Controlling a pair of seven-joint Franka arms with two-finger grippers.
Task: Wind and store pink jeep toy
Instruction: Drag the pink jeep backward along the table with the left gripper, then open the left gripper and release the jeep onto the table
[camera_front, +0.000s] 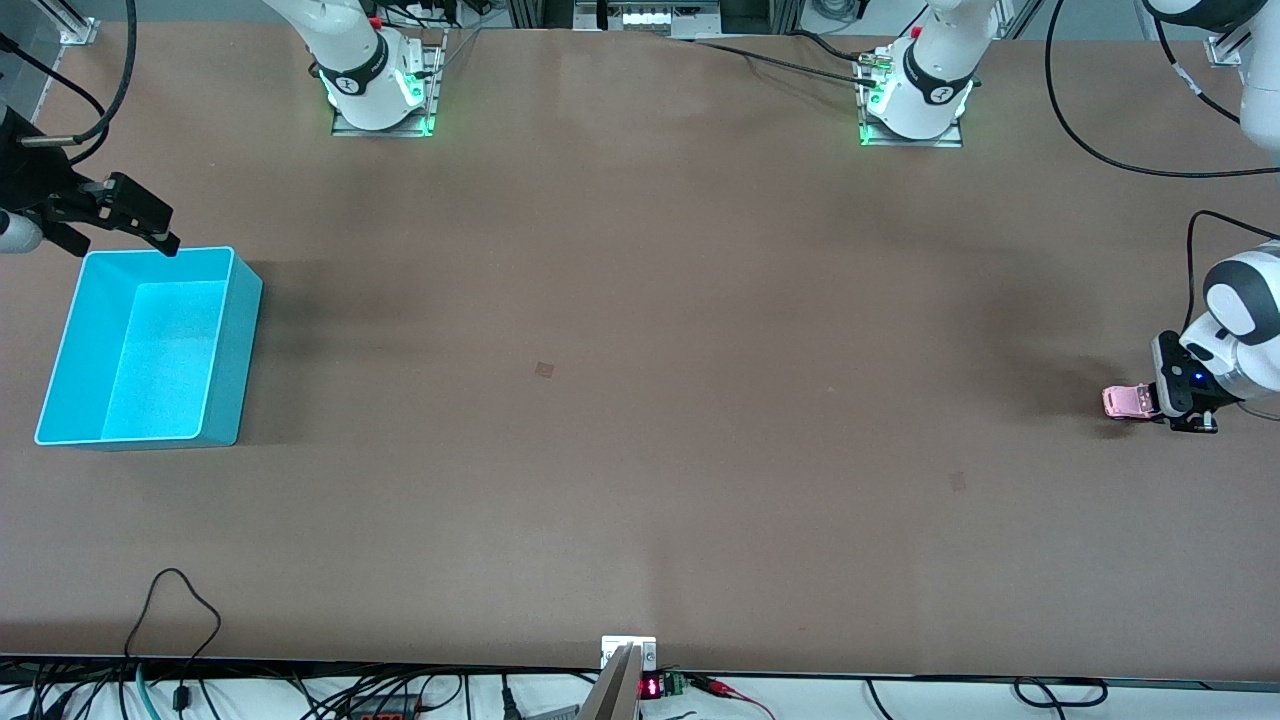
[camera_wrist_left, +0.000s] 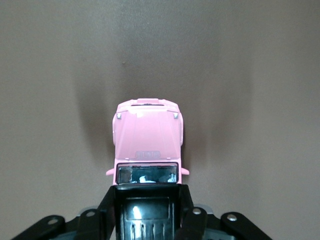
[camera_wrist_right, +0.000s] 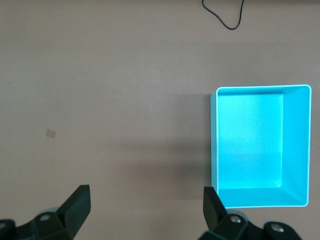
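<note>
Left gripper (camera_front: 1160, 402) is low at the left arm's end of the tabletop (camera_front: 640, 420), opening around the black rear roof of the jeep (camera_front: 1126, 401). In the left wrist view the fingers (camera_wrist_left: 186, 212) flank the ribbed rear section, while the pink hood and windshield of the jeep (camera_wrist_left: 146, 140) stick out ahead of them. The jeep looks to be on or just off the tabletop; I cannot tell whether the wheels touch.

Right gripper (camera_front: 128, 215) waits with its jaws spread wide and nothing between them, hovering by the bin's (camera_front: 150, 345) edge farthest from the front camera. The right wrist view shows the bin (camera_wrist_right: 260, 145) empty, well apart from the jeep, at the right arm's end.

Handling, by judgement: the jeep is small, light, hard plastic or die-cast, stiff and not fragile, but smooth-sided, so it may slip or twist in a narrow pinch. Best hold is across the body sides at the rear cab, keeping the wheels free for a pull-back wind. Rolling wheels mean it can scoot away if set down loosely.

Count: one jeep, one bin, two grippers.
</note>
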